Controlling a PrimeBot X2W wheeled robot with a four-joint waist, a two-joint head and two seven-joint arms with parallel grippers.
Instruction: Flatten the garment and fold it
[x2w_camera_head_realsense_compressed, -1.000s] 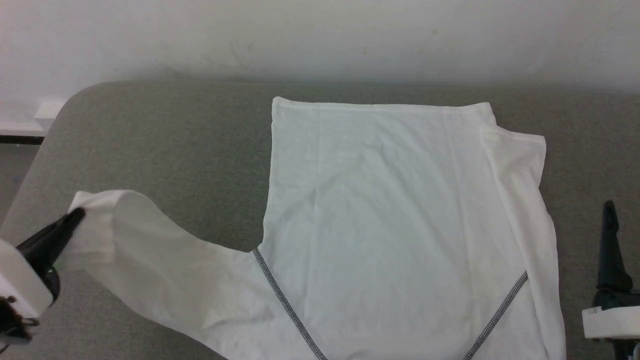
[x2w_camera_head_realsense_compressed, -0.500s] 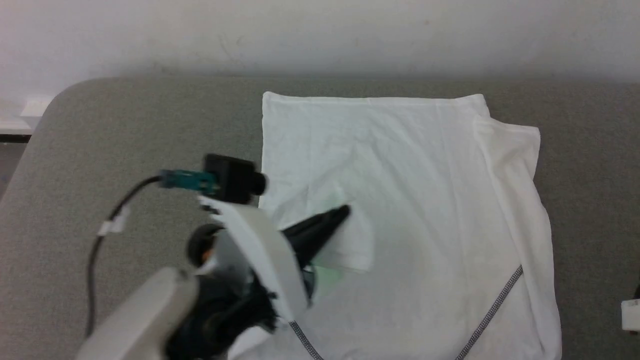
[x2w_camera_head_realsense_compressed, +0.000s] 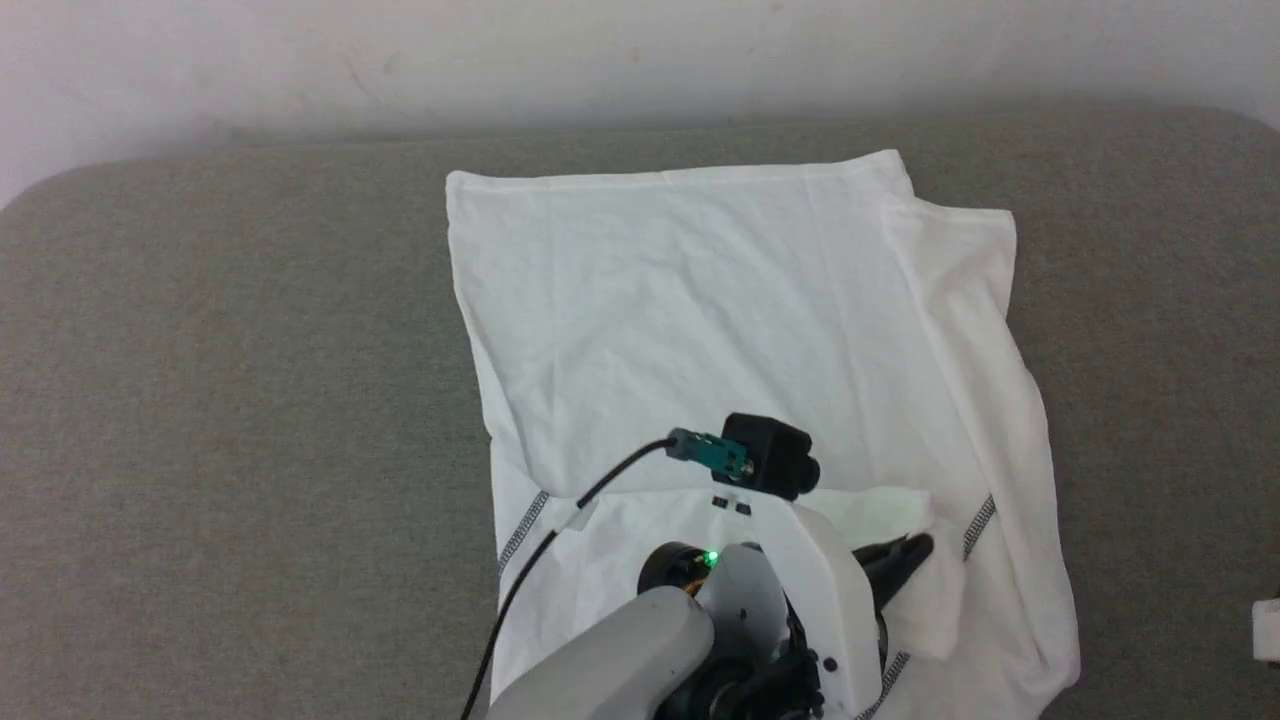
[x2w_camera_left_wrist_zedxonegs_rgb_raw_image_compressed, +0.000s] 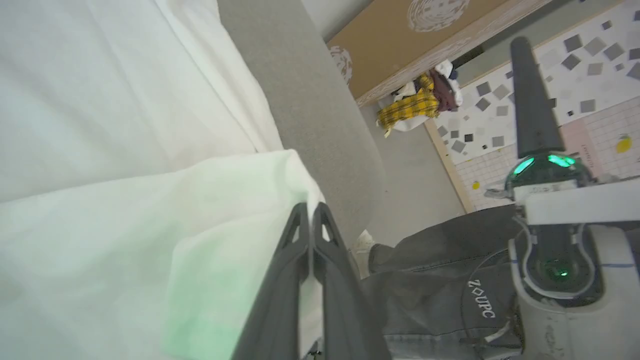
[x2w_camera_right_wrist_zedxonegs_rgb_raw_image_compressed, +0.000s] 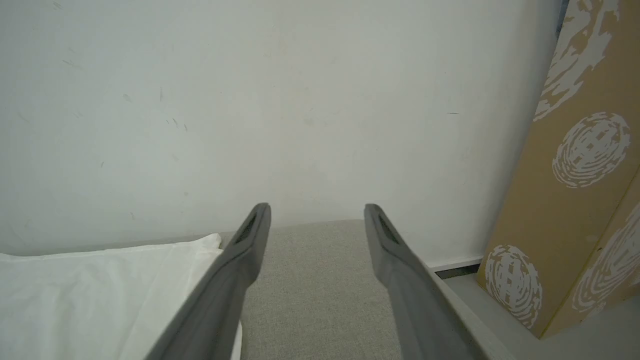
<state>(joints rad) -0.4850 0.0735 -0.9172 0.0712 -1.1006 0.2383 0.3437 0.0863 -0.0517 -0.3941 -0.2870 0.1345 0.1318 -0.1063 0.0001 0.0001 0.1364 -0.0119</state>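
Observation:
The garment (x2w_camera_head_realsense_compressed: 700, 300) is a thin white top lying spread on the grey table (x2w_camera_head_realsense_compressed: 250, 350), its hem toward the wall and dark zigzag seams near the bottom of the head view. One sleeve is folded across the lower body. My left gripper (x2w_camera_head_realsense_compressed: 915, 550) is shut on the sleeve's cuff, low over the garment's right side. In the left wrist view its two fingers (x2w_camera_left_wrist_zedxonegs_rgb_raw_image_compressed: 310, 210) are pressed together on the white fabric (x2w_camera_left_wrist_zedxonegs_rgb_raw_image_compressed: 100, 100). My right gripper (x2w_camera_right_wrist_zedxonegs_rgb_raw_image_compressed: 316, 220) stands open and empty above the table's right end, beside the garment's edge (x2w_camera_right_wrist_zedxonegs_rgb_raw_image_compressed: 100, 280).
A pale wall runs behind the table. Brown cardboard panels (x2w_camera_right_wrist_zedxonegs_rgb_raw_image_compressed: 575, 175) with white prints lean at the right. Beyond the table edge (x2w_camera_left_wrist_zedxonegs_rgb_raw_image_compressed: 310, 110) are a pile of clothes (x2w_camera_left_wrist_zedxonegs_rgb_raw_image_compressed: 415, 102) on the floor and dark grey cloth (x2w_camera_left_wrist_zedxonegs_rgb_raw_image_compressed: 450, 290) with lettering. A cable (x2w_camera_head_realsense_compressed: 560, 520) trails from my left wrist camera.
My left gripper has carried the sleeve from the far left across the body to its lower right. The head camera has shifted too. The right gripper has stayed open.

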